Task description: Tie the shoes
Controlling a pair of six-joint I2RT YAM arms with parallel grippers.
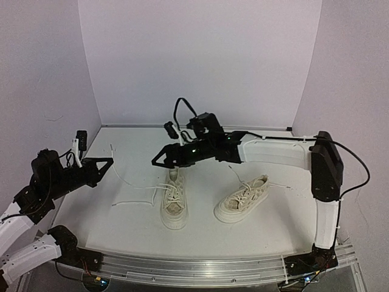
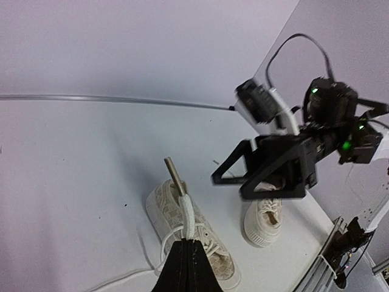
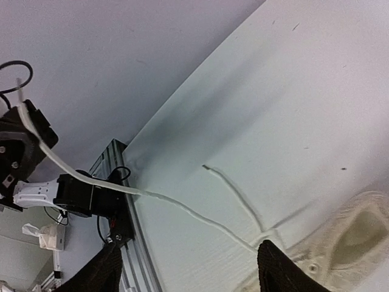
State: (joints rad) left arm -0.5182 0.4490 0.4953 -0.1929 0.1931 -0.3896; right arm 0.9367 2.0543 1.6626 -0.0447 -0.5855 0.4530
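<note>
Two cream shoes lie on the white table (image 1: 109, 225), one at the centre (image 1: 174, 205) and one to its right (image 1: 242, 199). My left gripper (image 1: 109, 162) hangs over the table's left side. It is shut on the end of a white lace (image 2: 189, 214) whose metal tip (image 2: 175, 171) sticks out past the jaws (image 2: 189, 242), left of the centre shoe (image 2: 159, 204). My right gripper (image 1: 159, 160) hovers over that shoe's heel end, open, its fingers (image 3: 276, 267) wide apart with nothing between them. A slack lace (image 3: 182, 208) runs from the shoe (image 3: 358, 231) toward the left arm.
A second loose lace (image 1: 130, 201) trails left of the centre shoe, and its end (image 3: 208, 168) lies flat on the table. The other shoe (image 2: 262, 222) sits in front and to the right of the right gripper (image 2: 228, 186). An aluminium rail (image 1: 200, 267) edges the front. White walls close in the back and sides.
</note>
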